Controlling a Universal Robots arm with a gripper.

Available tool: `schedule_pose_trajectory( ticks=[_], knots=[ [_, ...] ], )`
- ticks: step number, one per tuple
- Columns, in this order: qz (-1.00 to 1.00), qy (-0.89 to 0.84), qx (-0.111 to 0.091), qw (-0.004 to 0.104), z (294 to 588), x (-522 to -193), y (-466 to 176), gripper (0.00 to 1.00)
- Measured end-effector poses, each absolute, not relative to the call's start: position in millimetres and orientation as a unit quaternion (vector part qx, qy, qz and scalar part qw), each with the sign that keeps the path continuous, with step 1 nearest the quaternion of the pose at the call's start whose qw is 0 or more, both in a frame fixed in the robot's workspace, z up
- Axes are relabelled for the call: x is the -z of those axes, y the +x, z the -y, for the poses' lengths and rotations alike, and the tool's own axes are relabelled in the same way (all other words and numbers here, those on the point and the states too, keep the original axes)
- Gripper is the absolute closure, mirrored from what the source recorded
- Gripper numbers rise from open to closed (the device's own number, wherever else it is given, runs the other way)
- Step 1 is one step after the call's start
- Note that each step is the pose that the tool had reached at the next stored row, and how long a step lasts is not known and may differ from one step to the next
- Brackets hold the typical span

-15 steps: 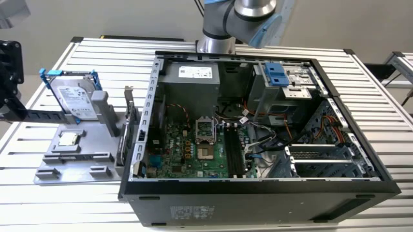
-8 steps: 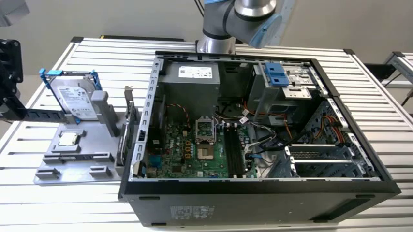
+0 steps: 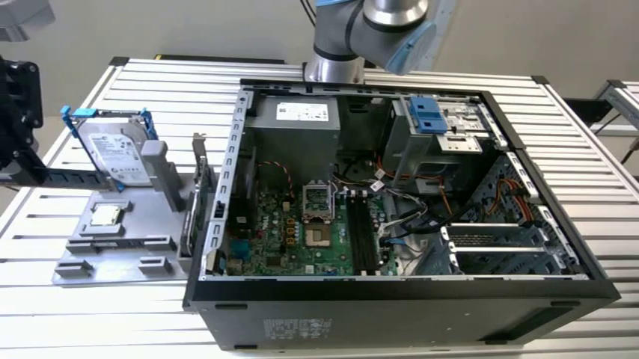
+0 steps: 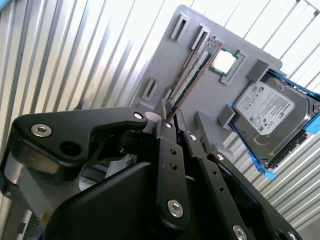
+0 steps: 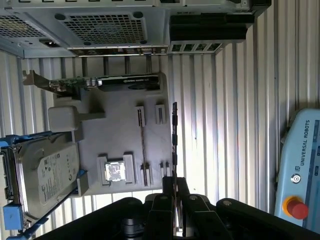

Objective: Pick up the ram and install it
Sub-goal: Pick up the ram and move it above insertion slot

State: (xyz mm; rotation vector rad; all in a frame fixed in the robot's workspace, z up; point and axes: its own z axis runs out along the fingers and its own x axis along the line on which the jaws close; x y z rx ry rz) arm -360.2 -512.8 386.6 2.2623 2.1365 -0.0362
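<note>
Ram [image 5: 174, 140] is clamped near its middle in gripper [image 5: 174, 181]. The fingers look closed flat on both its faces, judging by both wrist views. Its long axis runs out sideways from the fingertips, roughly square to the fingers, and the stick is edge-on in the first wrist view.

Working in toward the gripper I get HDD [image 5: 47, 175], then CPU [image 5: 115, 171], then the tray [image 5: 120, 135] w/ its long narrow holder slot [image 5: 143, 150], which still holds another ram stick. Ram comes last, just beside the tray edge. I read that as ram out of its holder and hanging free. I can't tell how high above the tray it is.

Relation that matters: case [image 3: 399, 299] lies beyond one of ram's free tips, well apart from the gripper, w/ the card [image 5: 110, 82] standing between. Mobo slots [image 3: 361, 232] sit down inside the case, towards the exterior view's right of the tray. My guess is ram's axis lies crosswise to those slots, so a turn about the wrist looks needed, but I'm not sure of that.

Hard to make out:
- The grip spot itself is buried behind the finger bodies.
- I can't tell which long edge carries the contacts.
- In the second wrist view ram overlaps the tray, prob. parallax.
- Slot latches are too small to judge.
</note>
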Motion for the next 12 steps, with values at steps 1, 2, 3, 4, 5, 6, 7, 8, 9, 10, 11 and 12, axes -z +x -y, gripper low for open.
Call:
schedule_pose_trajectory(
  ticks=[1,2,3,4,5,6,7,8,9,10,11,12],
  knots=[
    [-0.687,0.727,0.012,0.015,513,-387,-358,1.00],
    [-0.687,0.727,0.012,0.015,513,-387,-356,1.00],
    [-0.687,0.727,0.012,0.015,513,-387,-354,1.00],
    [-0.687,0.727,0.012,0.015,513,-387,-352,1.00],
    [-0.687,0.727,0.012,0.015,513,-387,-351,1.00],
    [-0.687,0.727,0.012,0.015,513,-387,-349,1.00],
    [-0.687,0.727,0.012,0.015,513,-387,-347,1.00],
    [-0.687,0.727,0.012,0.015,513,-387,-344,1.00],
    [-0.687,0.727,0.012,0.015,513,-387,-342,1.00],
    [-0.687,0.727,0.012,0.015,513,-387,-340,1.00],
    [-0.687,0.727,0.012,0.015,513,-386,-338,1.00],
    [-0.687,0.727,0.012,0.015,513,-387,-336,1.00]
  ],
)
